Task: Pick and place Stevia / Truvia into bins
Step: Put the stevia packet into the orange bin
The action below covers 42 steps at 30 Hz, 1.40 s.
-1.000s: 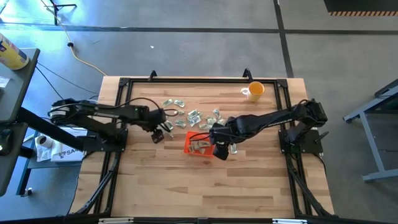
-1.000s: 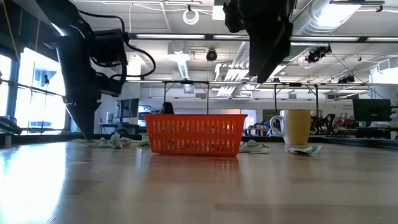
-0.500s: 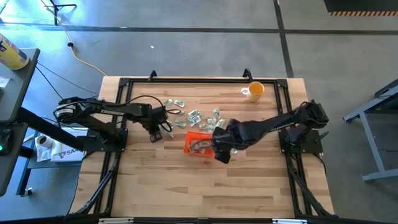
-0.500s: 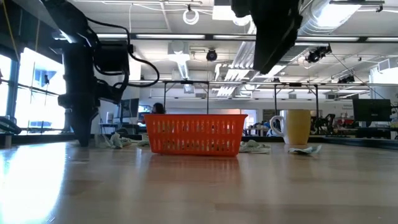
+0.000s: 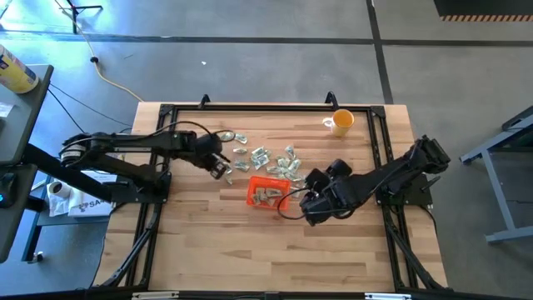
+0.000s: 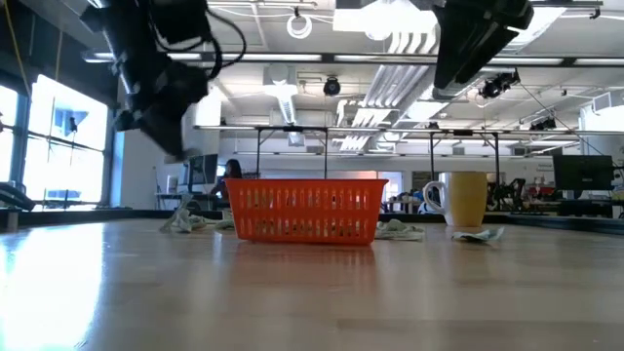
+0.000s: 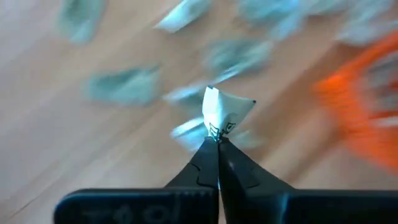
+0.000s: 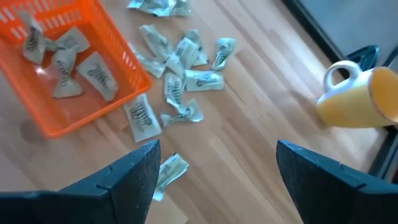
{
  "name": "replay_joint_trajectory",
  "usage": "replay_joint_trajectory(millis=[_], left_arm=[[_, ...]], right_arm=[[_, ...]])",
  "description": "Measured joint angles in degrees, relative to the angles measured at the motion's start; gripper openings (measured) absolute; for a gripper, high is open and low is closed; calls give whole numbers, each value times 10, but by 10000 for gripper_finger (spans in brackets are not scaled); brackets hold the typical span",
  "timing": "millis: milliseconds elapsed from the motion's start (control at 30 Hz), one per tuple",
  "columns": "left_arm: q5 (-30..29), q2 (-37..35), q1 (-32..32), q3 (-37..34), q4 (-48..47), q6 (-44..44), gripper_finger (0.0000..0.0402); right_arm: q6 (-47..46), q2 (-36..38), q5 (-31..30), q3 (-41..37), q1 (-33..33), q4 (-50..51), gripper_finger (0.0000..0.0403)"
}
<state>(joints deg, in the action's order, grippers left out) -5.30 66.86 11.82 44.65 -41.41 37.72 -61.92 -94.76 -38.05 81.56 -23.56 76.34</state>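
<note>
A pale green-and-white paper sachet (image 7: 222, 112) is being held pinched in the left gripper (image 5: 223, 171). The shallow orange-red plastic bin (image 5: 252, 197) is lying just beyond it, toward the right gripper (image 5: 315, 207), which is being kept spread and empty.

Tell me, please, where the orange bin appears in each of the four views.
High view: orange bin at table centre, beside the right gripper.
Low view: centre, standing on the table.
Left wrist view: blurred at the right edge.
Right wrist view: upper left, sachets inside.
Shared landmark: yellow cup.
</note>
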Motion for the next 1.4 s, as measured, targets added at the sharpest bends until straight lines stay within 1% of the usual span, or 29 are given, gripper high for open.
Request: replay_joint_trajectory(millis=[67, 133, 167, 267, 333, 433, 467, 533, 567, 633, 733, 833, 900, 967, 1000, 1100, 1233, 1300, 1400], left_arm=[[32, -2, -25, 5, 58, 1, 20], [87, 1, -51, 7, 157, -9, 20], [105, 9, -63, 7, 202, -12, 20], [110, 59, -93, 7, 301, -3, 34], [112, 109, -94, 10, 348, 1, 49], [112, 184, -99, 39, 351, 1, 78], [119, 206, -100, 51, 346, 1, 90], [153, 233, -101, 76, 321, 2, 117], [169, 243, -100, 94, 309, 3, 131], [178, 248, -100, 129, 269, 3, 161], [174, 248, -100, 179, 159, 0, 206], [149, 228, -105, 226, 46, -15, 240], [105, 206, -118, 248, 1, -24, 253], [65, 184, -136, 257, -40, -28, 258], [50, 173, -143, 260, -49, -27, 258], [11, 139, -164, 260, -78, -5, 252], [-39, 112, -184, 260, -115, 33, 236], [-55, 101, -187, 260, -138, 46, 229], [-62, 92, -187, 260, -162, 59, 220]], right_arm=[[3, 0, 9, 0, -2, 0, 309], [2, 0, 10, 0, -7, 0, 309], [2, 0, 11, 0, -10, 0, 309], [2, 0, 14, 0, -17, 3, 309], [2, 0, 14, 0, -23, 3, 309], [1, 0, 23, 0, -29, 8, 309], [-1, 0, 31, 0, -29, 14, 309], [-13, 2, 63, -14, -27, 8, 309], [-26, 8, 93, -32, -24, 2, 309], [-63, 21, 166, -87, -11, -33, 309], [-129, 53, 238, -186, 7, -144, 309], [-194, 71, 277, -260, 35, -259, 309], [-210, 69, 287, -291, 54, -320, 309], [-209, 56, 286, -305, 70, -366, 309], [-203, 46, 280, -305, 75, -375, 308], [-187, 10, 246, -289, 83, -357, 294], [-162, -37, 221, -265, 84, -353, 258], [-165, -58, 221, -262, 83, -356, 235], [-182, -78, 233, -259, 83, -359, 193]])
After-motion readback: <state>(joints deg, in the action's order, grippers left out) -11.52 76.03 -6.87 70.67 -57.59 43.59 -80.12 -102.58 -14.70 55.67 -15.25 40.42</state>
